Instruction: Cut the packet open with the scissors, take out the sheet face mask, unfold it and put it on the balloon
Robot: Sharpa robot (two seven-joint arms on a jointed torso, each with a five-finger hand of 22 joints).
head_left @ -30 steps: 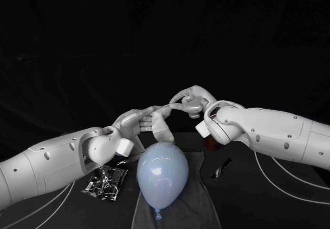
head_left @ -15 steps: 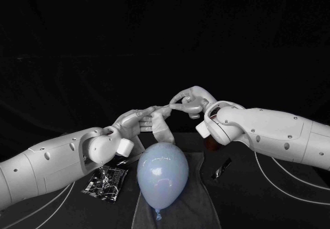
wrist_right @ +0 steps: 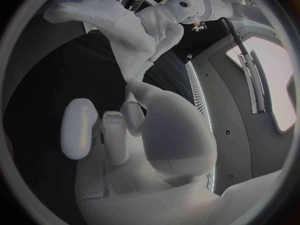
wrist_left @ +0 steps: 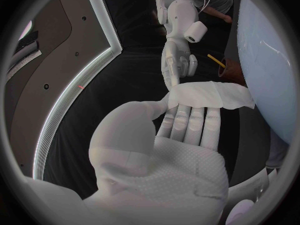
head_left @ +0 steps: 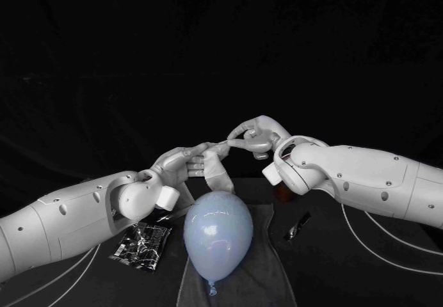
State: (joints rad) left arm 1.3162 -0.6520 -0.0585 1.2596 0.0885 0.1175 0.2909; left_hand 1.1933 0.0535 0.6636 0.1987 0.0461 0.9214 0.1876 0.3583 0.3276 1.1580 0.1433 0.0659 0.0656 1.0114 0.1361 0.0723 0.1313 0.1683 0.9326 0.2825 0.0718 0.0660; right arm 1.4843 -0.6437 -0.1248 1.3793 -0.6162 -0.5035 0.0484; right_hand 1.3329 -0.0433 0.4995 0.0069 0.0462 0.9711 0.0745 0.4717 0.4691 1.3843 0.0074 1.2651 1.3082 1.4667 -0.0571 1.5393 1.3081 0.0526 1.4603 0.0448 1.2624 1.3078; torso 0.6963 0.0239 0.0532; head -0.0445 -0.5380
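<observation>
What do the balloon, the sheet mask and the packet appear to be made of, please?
The balloon looks like latex or rubber: smooth, glossy, with bright highlights. The sheet mask seems a thin, limp, fabric-like white sheet, matte and creased, drooping from the left hand and right hand holding it. The packet is probably foil or plastic film: crinkled, with sharp glints.

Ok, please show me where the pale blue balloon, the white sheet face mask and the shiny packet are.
pale blue rubber balloon [head_left: 219, 230]: head view, middle of its body.
white sheet face mask [wrist_left: 215, 95]: left wrist view, middle of the white strip.
shiny dark foil packet [head_left: 140, 245]: head view, middle of its face.
</observation>
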